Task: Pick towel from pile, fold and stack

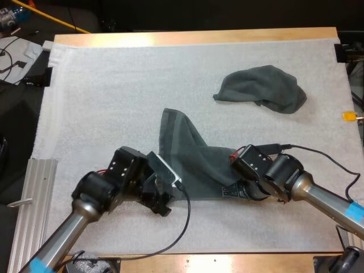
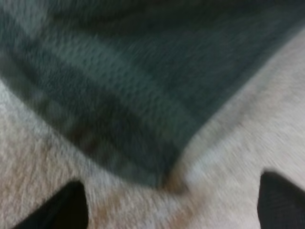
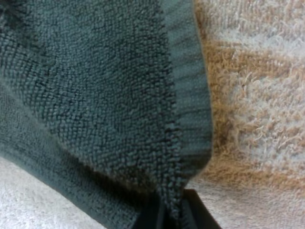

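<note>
A dark grey-green towel (image 1: 190, 162) lies partly spread on the white mat (image 1: 102, 102), near its middle. My left gripper (image 1: 166, 198) is raised above the towel's near left corner. In the left wrist view its fingers (image 2: 62, 210) stand wide apart, so the left gripper (image 2: 171, 210) is open, with the towel's corner (image 2: 157, 167) just ahead of them and untouched. My right gripper (image 1: 236, 191) is at the towel's near right edge. In the right wrist view the right gripper (image 3: 167, 217) is shut on the towel's hemmed edge (image 3: 186, 95), which rises from the pinch.
A second towel (image 1: 261, 88), crumpled into a heap, lies at the far right of the mat. A ribbed metal rail (image 1: 31, 199) runs along the table's left side. Bare mat stretches across the far left.
</note>
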`<control>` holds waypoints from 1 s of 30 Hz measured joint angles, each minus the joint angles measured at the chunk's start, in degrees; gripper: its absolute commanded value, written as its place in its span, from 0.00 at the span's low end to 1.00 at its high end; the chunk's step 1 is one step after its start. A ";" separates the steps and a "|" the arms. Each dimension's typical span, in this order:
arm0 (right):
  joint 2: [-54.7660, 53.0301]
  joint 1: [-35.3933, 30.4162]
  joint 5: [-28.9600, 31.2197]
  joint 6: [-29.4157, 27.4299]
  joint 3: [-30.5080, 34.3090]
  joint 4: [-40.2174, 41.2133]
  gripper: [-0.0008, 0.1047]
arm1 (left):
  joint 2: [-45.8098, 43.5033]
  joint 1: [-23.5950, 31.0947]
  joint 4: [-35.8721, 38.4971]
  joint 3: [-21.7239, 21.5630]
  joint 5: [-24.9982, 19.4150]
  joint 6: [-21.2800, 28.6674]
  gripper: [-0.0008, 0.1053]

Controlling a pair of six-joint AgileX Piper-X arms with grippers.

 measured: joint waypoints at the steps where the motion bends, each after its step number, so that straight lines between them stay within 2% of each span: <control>1: 0.00 0.00 0.00 0.00 0.00 0.00 0.01 | 1.73 0.00 -0.47 -0.01 -0.93 0.00 0.66; 5: 0.00 0.00 0.00 0.00 0.00 0.00 0.01 | 7.43 0.00 -1.67 -0.01 -2.60 0.00 0.66; 15: 0.00 0.00 0.00 0.20 0.00 -0.15 0.01 | 19.06 0.00 -6.02 0.10 -2.78 0.14 0.63; 17: 0.00 0.00 0.00 0.19 0.00 -0.15 0.01 | 20.76 0.00 -6.90 0.10 -2.85 0.14 0.55; 25: 0.00 0.00 -0.11 0.19 0.00 -0.24 0.01 | 23.57 0.00 -8.06 0.10 -2.85 0.14 0.43; 27: 0.00 0.00 -0.11 0.19 0.00 -0.24 0.01 | 24.15 0.00 -8.05 0.10 -2.91 0.14 0.33; 30: 0.00 0.00 -0.11 0.19 0.00 -0.24 0.01 | 24.72 0.00 -8.05 0.10 -3.12 0.09 0.12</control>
